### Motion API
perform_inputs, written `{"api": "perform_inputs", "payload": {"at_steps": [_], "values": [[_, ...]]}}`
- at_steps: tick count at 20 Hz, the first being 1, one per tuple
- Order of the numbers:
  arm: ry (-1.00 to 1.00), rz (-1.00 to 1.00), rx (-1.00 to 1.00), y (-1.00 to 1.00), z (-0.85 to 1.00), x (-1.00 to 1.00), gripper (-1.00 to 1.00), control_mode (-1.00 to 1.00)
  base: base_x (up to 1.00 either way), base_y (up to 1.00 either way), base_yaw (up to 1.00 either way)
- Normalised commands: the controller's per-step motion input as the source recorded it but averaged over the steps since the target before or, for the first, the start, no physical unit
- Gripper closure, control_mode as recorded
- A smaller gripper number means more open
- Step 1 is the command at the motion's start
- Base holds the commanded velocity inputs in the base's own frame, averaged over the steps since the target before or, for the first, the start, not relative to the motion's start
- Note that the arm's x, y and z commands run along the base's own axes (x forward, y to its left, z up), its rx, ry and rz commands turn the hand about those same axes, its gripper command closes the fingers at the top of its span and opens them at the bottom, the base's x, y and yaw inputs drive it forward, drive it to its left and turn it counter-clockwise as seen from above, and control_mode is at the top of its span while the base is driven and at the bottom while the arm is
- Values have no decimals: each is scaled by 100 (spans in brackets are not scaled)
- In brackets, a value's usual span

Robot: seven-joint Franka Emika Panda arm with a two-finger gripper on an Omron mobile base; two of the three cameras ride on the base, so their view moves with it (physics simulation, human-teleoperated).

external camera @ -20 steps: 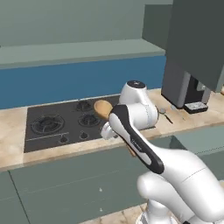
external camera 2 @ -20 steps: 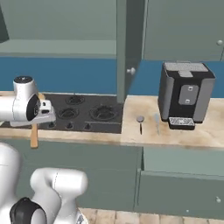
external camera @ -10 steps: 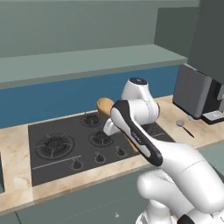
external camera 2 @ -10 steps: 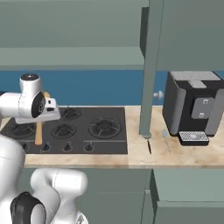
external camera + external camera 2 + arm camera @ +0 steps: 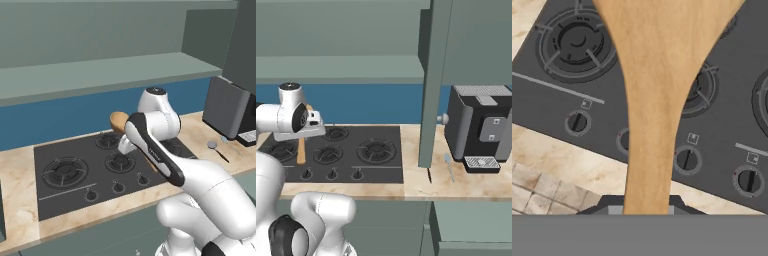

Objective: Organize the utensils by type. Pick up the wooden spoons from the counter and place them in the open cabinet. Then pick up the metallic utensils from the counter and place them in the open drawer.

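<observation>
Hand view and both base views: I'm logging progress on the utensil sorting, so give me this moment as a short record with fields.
held item: large wooden spoon, clamped by its handle in the gripper
spoon position: above the black cooktop, bowl away from the hand
metal utensils: round-headed one and pale spoon lie on the counter beside the coffee machine
cabinet: door stands open
task stage: first spoon carried, not yet placed
</observation>
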Motion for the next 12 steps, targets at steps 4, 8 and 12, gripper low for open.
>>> {"api": "perform_inputs", "payload": {"at_steps": [4, 8, 12], "values": [[-13, 30, -11, 7, 28, -5, 100, -100, 0, 0, 0], [-28, 41, -16, 2, 48, -4, 100, -100, 0, 0, 0], [-43, 55, -21, 1, 53, -17, 100, -100, 0, 0, 0]]}}
